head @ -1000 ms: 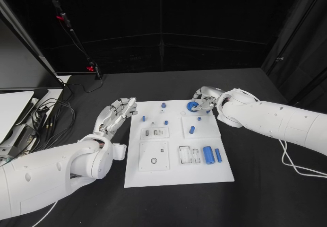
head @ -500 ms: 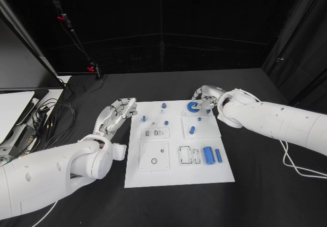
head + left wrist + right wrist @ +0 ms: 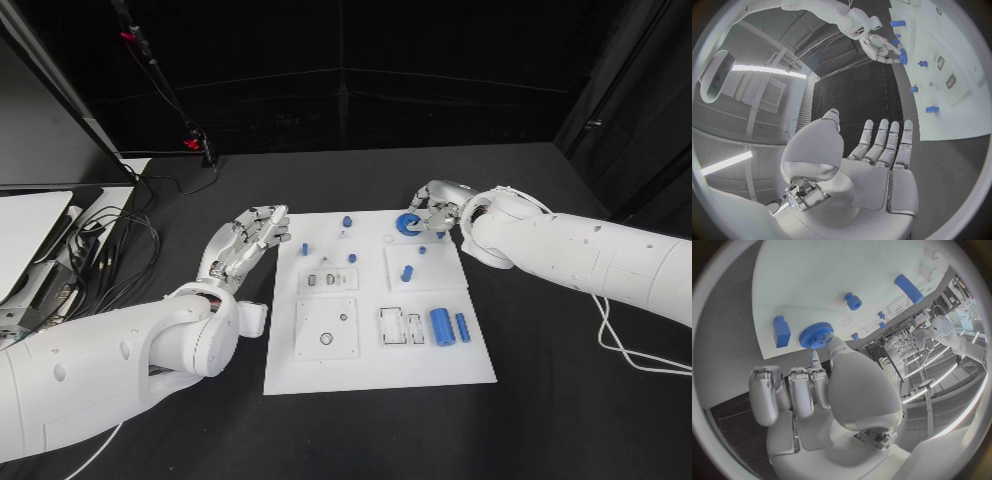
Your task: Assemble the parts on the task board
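The white task board [image 3: 378, 372] lies in the middle of the black worktop [image 3: 562, 400], with small blue parts spread over it. At its far right corner the right hand [image 3: 436, 207] pinches a blue toothed gear [image 3: 408, 225] between thumb and a fingertip — the right wrist view shows the gear [image 3: 816, 335] at the fingertips, right over the white surface, with the other fingers curled in beside it; whether it touches the board cannot be told. Next to the gear in that view sits a blue block [image 3: 781, 331], and a little farther off a short blue peg [image 3: 853, 301]. Nearer the robot, on the board's right side, a thick blue cylinder [image 3: 441, 327] and a thinner blue cylinder [image 3: 462, 328] lie side by side, just apart. The left hand [image 3: 248, 240] rests off the board's left edge over the worktop, holding nothing, fingers straight and close together — the left wrist view shows the palm [image 3: 873, 170] bare.
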`<action>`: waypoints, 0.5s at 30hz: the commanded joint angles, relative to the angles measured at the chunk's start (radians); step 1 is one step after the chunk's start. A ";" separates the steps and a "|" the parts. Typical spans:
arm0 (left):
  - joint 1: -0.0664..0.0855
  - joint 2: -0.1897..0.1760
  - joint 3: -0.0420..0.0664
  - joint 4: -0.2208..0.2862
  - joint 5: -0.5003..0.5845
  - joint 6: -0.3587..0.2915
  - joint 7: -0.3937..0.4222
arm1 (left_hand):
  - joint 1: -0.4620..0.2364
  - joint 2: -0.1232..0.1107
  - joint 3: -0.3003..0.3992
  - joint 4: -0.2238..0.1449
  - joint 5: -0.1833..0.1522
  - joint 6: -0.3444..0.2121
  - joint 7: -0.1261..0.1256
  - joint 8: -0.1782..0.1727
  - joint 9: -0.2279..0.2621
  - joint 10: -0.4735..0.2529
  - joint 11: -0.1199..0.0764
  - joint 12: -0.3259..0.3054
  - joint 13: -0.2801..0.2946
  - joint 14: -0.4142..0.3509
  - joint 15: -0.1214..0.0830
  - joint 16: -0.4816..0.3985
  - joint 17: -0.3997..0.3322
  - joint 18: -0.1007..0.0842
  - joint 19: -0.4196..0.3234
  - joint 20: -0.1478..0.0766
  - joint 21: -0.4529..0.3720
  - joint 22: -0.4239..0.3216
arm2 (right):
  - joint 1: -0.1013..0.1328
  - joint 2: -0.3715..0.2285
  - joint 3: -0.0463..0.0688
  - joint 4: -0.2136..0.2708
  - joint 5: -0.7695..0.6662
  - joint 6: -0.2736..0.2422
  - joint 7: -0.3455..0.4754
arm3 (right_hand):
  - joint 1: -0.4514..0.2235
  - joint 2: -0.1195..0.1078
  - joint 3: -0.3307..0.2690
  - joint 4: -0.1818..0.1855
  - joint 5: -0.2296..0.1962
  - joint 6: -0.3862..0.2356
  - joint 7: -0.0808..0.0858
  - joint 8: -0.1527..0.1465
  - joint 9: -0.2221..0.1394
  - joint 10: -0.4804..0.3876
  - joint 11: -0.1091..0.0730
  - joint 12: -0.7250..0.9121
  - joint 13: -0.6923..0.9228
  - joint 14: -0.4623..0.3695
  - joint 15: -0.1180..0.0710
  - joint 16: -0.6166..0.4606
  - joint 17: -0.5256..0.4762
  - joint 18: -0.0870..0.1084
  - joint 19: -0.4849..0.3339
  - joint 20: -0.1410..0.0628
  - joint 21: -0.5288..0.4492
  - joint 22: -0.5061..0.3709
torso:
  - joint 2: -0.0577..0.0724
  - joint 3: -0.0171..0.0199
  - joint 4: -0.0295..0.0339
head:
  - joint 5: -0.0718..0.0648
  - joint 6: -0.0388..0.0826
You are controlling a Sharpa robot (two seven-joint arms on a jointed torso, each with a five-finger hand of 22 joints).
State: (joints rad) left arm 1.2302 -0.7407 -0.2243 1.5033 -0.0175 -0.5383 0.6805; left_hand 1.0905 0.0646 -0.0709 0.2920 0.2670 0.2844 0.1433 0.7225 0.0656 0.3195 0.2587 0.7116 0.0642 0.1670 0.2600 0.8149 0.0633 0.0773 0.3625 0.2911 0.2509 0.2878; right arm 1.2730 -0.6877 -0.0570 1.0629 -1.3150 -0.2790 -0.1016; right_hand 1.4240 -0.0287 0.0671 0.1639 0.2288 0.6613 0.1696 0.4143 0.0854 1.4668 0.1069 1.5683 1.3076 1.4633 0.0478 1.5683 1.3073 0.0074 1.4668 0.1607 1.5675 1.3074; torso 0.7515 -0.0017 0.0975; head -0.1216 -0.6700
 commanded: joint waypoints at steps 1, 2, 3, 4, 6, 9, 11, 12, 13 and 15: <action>0.001 0.001 0.001 0.000 -0.006 0.008 0.233 | 0.010 0.004 -0.008 0.000 0.003 0.004 0.153 -0.006 0.000 0.007 0.003 -0.004 0.000 0.009 0.001 -0.004 0.001 0.013 -0.006 -0.001 0.002 -0.001 | 0.002 0.002 0.000 0.000 -0.005 0.031 -0.017 | -0.002 -0.008 0.004 0.001 -0.006 0.003 -0.003 -0.007 -0.002 0.104 -0.005 0.003 0.263 0.107 -0.008 0.002 0.264 -0.007 0.104 -0.008 0.003 0.263 | 0.000 -0.0005 -0.0013 | 0.000 -0.002; 0.001 0.001 0.001 0.000 -0.006 0.008 0.233 | 0.010 0.004 -0.008 0.000 0.003 0.004 0.153 -0.006 0.000 0.007 0.003 -0.004 0.000 0.009 0.001 -0.004 0.001 0.013 -0.006 -0.001 0.002 -0.001 | 0.002 0.002 0.000 0.000 -0.005 0.033 -0.017 | -0.004 -0.009 0.004 0.002 -0.007 0.005 -0.003 -0.008 -0.003 0.104 -0.005 0.003 0.263 0.107 -0.008 0.002 0.264 -0.007 0.104 -0.008 0.003 0.263 | 0.000 -0.0005 -0.0013 | 0.000 -0.002; 0.001 0.001 0.001 0.000 -0.006 0.009 0.233 | 0.010 0.004 -0.008 0.000 0.003 0.004 0.153 -0.006 0.000 0.007 0.003 -0.004 0.000 0.009 0.001 -0.004 0.001 0.013 -0.006 -0.001 0.002 -0.001 | 0.002 0.003 0.000 0.000 -0.005 0.036 -0.017 | -0.004 -0.009 0.004 0.002 -0.007 0.005 -0.003 -0.008 -0.003 0.104 -0.005 0.003 0.263 0.107 -0.008 0.002 0.264 -0.007 0.104 -0.008 0.003 0.263 | 0.000 -0.0002 -0.0005 | -0.001 -0.001; 0.001 0.001 0.001 0.000 -0.006 0.009 0.233 | 0.010 0.004 -0.008 0.000 0.003 0.004 0.153 -0.006 0.000 0.007 0.003 -0.004 0.000 0.009 0.001 -0.004 0.001 0.013 -0.006 -0.001 0.002 -0.001 | 0.002 0.003 0.000 0.000 -0.004 0.037 -0.017 | -0.004 -0.009 0.004 0.002 -0.007 0.005 -0.003 -0.008 -0.003 0.104 -0.005 0.003 0.263 0.107 -0.008 0.002 0.264 -0.007 0.104 -0.008 0.003 0.263 | 0.000 -0.0002 -0.0005 | -0.001 -0.001; 0.001 0.001 0.001 0.000 -0.006 0.009 0.233 | 0.010 0.004 -0.008 0.000 0.003 0.004 0.153 -0.006 0.000 0.007 0.003 -0.004 0.000 0.009 0.001 -0.004 0.001 0.013 -0.006 -0.001 0.002 -0.001 | 0.002 0.003 0.000 -0.001 -0.004 0.040 -0.016 | -0.009 -0.011 0.003 0.003 -0.009 0.009 -0.005 -0.011 -0.004 0.104 -0.006 0.003 0.263 0.107 -0.009 0.002 0.264 -0.007 0.104 -0.009 0.003 0.263 | 0.000 -0.0002 0.0001 | -0.001 -0.003; 0.001 0.001 0.001 0.000 -0.006 0.009 0.232 | 0.010 0.004 -0.008 0.000 0.003 0.004 0.153 -0.006 0.000 0.007 0.003 -0.004 0.000 0.009 0.001 -0.004 0.001 0.013 -0.006 -0.001 0.002 -0.001 | 0.002 0.003 0.000 -0.001 -0.004 0.042 -0.013 | -0.011 -0.012 0.003 0.004 -0.010 0.013 -0.005 -0.012 -0.005 0.104 -0.007 0.003 0.263 0.107 -0.010 0.002 0.264 -0.007 0.104 -0.010 0.003 0.263 | 0.000 0.0002 0.0003 | 0.000 -0.002; 0.001 0.001 0.001 0.000 -0.006 0.009 0.232 | 0.010 0.004 -0.008 0.000 0.003 0.004 0.153 -0.006 0.000 0.007 0.003 -0.004 0.000 0.009 0.001 -0.004 0.001 0.013 -0.006 -0.001 0.002 -0.001 | 0.002 0.003 0.000 -0.001 -0.003 0.042 -0.012 | -0.013 -0.013 0.003 0.004 -0.011 0.016 -0.007 -0.013 -0.006 0.104 -0.008 0.003 0.263 0.107 -0.010 0.002 0.264 -0.007 0.104 -0.011 0.003 0.263 | 0.000 0.0001 0.0000 | 0.000 -0.002; 0.001 0.001 0.001 0.000 -0.006 0.009 0.232 | 0.010 0.004 -0.008 0.000 0.003 0.004 0.153 -0.006 0.000 0.007 0.003 -0.004 0.000 0.009 0.001 -0.004 0.001 0.013 -0.006 -0.001 0.002 -0.001 | 0.002 0.004 0.000 -0.001 -0.003 0.042 -0.012 | -0.013 -0.012 0.003 0.004 -0.011 0.019 -0.008 -0.013 -0.006 0.104 -0.008 0.003 0.263 0.107 -0.011 0.002 0.264 -0.007 0.104 -0.011 0.003 0.263 | 0.000 0.0002 -0.0002 | 0.000 -0.002; 0.001 0.001 0.001 0.000 -0.006 0.009 0.232 | 0.010 0.004 -0.008 0.000 0.003 0.004 0.153 -0.006 0.000 0.007 0.003 -0.004 0.000 0.009 0.001 -0.004 0.001 0.013 -0.006 -0.001 0.002 -0.001 | 0.002 0.004 0.000 -0.001 -0.003 0.043 -0.012 | -0.013 -0.012 0.004 0.004 -0.010 0.021 -0.009 -0.014 -0.006 0.104 -0.009 0.003 0.263 0.107 -0.011 0.002 0.264 -0.007 0.104 -0.011 0.003 0.263 | 0.000 0.0003 -0.0001 | 0.000 -0.003; 0.001 0.001 0.001 0.000 -0.006 0.009 0.232 | 0.010 0.004 -0.008 0.000 0.003 0.004 0.153 -0.006 0.000 0.007 0.003 -0.004 0.000 0.009 0.001 -0.004 0.001 0.013 -0.006 -0.001 0.002 -0.001 | 0.002 0.004 0.000 -0.001 -0.003 0.044 -0.015 | -0.014 -0.010 0.009 0.002 -0.009 0.040 -0.013 -0.019 -0.008 0.104 -0.013 0.003 0.263 0.107 -0.014 0.002 0.264 -0.007 0.104 -0.015 0.003 0.263 | 0.000 0.0003 0.0003 | 0.000 -0.002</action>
State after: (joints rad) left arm 1.2302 -0.7401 -0.2243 1.5022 -0.0175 -0.5383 0.6805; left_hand 1.0905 0.0646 -0.0709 0.2920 0.2670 0.2844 0.1433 0.7225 0.0656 0.3195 0.2587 0.7116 0.0642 0.1670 0.2600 0.8149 0.0633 0.0774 0.3625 0.2911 0.2509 0.2878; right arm 1.2732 -0.6848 -0.0569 1.0615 -1.3153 -0.2500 -0.1132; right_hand 1.4160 -0.0367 0.0705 0.1672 0.2215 0.6951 0.1569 0.3997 0.0778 1.4667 0.0998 1.5683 1.3076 1.4632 0.0405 1.5683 1.3081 0.0074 1.4669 0.1537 1.5675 1.3074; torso 0.7516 -0.0017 0.0973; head -0.1222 -0.6726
